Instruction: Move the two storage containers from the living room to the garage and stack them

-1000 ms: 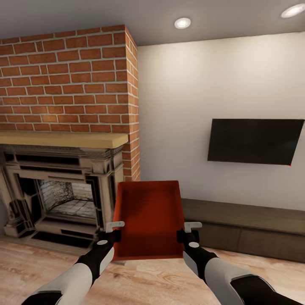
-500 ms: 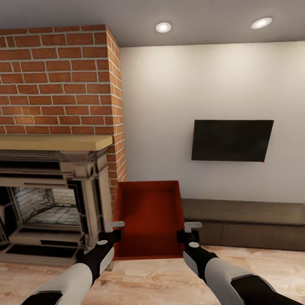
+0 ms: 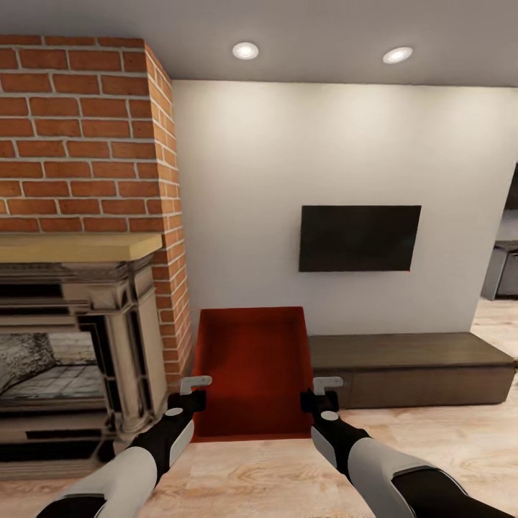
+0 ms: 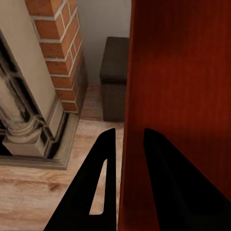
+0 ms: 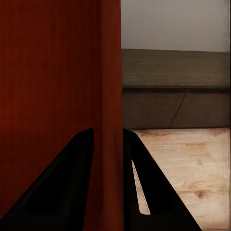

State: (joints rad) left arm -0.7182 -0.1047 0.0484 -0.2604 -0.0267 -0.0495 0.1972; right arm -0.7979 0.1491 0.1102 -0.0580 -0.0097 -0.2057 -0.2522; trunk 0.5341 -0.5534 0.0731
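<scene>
One orange-red storage container (image 3: pixel 252 374) is held up in front of me over the living room's wood-plank floor (image 3: pixel 439 446), its open top tilted toward the head camera. My left gripper (image 3: pixel 194 393) is shut on its left wall and my right gripper (image 3: pixel 317 392) is shut on its right wall. In the left wrist view the dark fingers of the left gripper (image 4: pixel 129 159) straddle the container (image 4: pixel 183 96) wall. The right wrist view has the right gripper (image 5: pixel 108 144) pinching the container (image 5: pixel 48 72) wall the same way.
A red brick chimney (image 3: pixel 86 137) over an ornate fireplace (image 3: pixel 122 338) stands at the left. A black TV (image 3: pixel 358 237) hangs on the pale wall above a long dark low bench (image 3: pixel 410 363). At the far right an opening (image 3: pixel 505 266) leads to another room.
The whole picture has slid left, so the camera has turned right. The container and both arms keep the same place in the view, both grippers still gripping.
</scene>
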